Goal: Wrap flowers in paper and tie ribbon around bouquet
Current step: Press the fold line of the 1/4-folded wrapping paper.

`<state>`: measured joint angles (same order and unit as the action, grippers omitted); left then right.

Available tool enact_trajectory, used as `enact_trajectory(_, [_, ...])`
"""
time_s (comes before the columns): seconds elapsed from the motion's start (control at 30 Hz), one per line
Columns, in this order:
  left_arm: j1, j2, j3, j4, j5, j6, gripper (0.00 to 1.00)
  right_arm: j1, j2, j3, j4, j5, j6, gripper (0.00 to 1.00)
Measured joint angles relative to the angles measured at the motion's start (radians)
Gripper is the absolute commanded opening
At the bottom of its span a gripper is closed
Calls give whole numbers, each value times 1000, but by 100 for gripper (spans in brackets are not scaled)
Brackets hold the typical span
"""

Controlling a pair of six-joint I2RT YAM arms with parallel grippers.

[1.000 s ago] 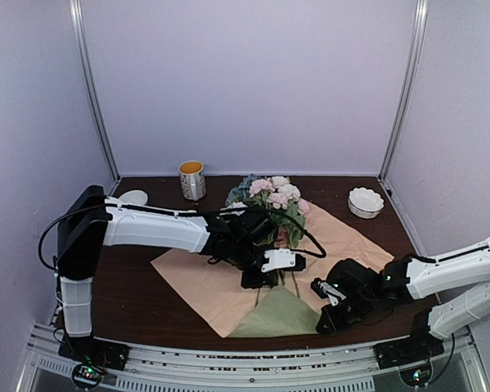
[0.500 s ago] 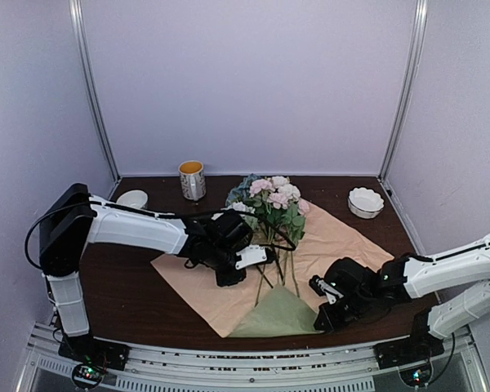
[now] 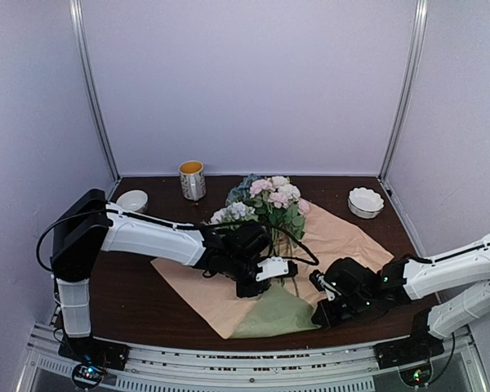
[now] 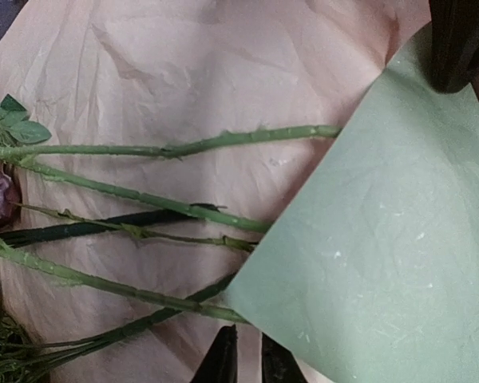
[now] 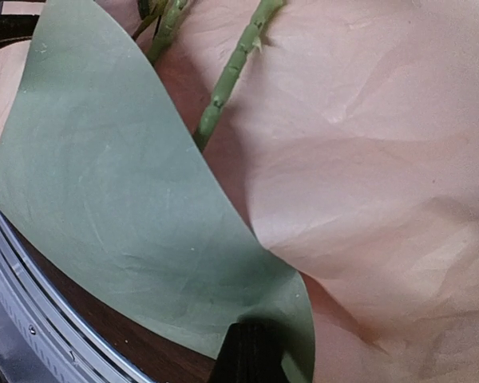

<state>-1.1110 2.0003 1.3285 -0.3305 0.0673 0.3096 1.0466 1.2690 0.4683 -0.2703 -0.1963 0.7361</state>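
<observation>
Sage-green on its folded-over corner, the paper (image 5: 104, 159) is pinched at that flap's edge by our right gripper (image 5: 249, 357), fingers shut. Our left gripper (image 4: 249, 361) hovers over the stems, fingers slightly apart and empty. The flowers (image 3: 269, 200) lie on the sheet, which is spread tan side up on the table (image 3: 131, 282). We judge it thin, floppy and quick to crease, so it is best gripped at a corner.

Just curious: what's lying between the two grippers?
The folded-over sage-green corner of the paper, covering the ends of the flower stems; the top view shows it.
</observation>
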Motion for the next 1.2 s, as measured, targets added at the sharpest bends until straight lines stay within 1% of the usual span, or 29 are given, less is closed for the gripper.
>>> enact_trajectory(0.13, [4,-7,1,13,3,-2,15,0,-9,-14,23,6,4,0])
enact_trajectory(0.23, [5,-30,1,14,-24,-18,17,0,-11,-17,26,6,4,0])
enact_trajectory(0.33, [5,-86,-14,4,-67,-47,19,0,-13,-17,26,6,0,0])
enact_trajectory(0.4, [5,-144,-42,-11,-87,-67,22,0,-15,-19,27,11,-4,0])
enact_trajectory(0.47, [-4,-213,-70,-40,-105,-84,22,0,-22,-23,25,23,-11,0])
enact_trajectory(0.53, [-35,-266,-79,-64,-122,-82,22,0,-29,-26,20,34,-22,0])
enact_trajectory(0.6, [-99,-280,-78,-69,-133,-63,22,0,-35,-28,14,39,-32,0])
enact_trajectory(0.67, [-188,-258,-67,-93,-143,-43,22,0,-41,-28,4,42,-42,0])
enact_trajectory(0.73, [-259,-203,-51,-124,-147,-28,22,0,-54,-31,-13,43,-55,0])
enact_trajectory(0.8, [-289,-140,-48,-166,-155,-7,22,0,-76,-37,-38,43,-61,0])
enact_trajectory(1.0, [-251,-51,-31,-282,-158,38,22,-4,-151,-33,-120,28,-82,0])
enact_trajectory(1.2, [-240,-28,15,-319,-129,43,22,-9,-187,54,-179,-14,-113,0])
